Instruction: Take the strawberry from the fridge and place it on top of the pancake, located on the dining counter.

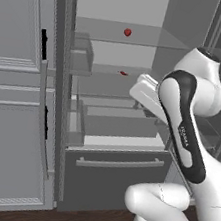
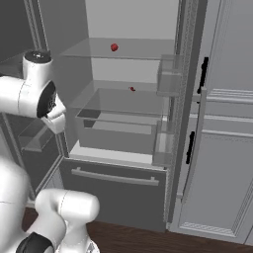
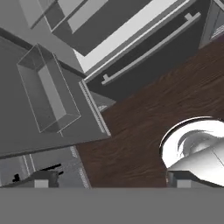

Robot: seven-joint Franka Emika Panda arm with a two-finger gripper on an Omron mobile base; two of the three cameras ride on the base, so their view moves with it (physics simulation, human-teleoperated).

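One strawberry (image 1: 127, 32) sat on the upper glass shelf (image 1: 144, 37) of the open fridge (image 1: 118, 169), near twelve o'clock in both base views. In the hand view the fingers (image 3: 41, 180) stood spread wide apart, holding nothing, over the dark wooden floor (image 3: 144, 118).

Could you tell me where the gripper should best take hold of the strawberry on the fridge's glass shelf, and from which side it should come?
Grip the strawberry across its round middle, coming in level from the fridge's open front. It sits alone on the upper glass shelf, with walls behind and beside it, so the front looks the freest way in. The gripper is open, wide enough for so small a berry.
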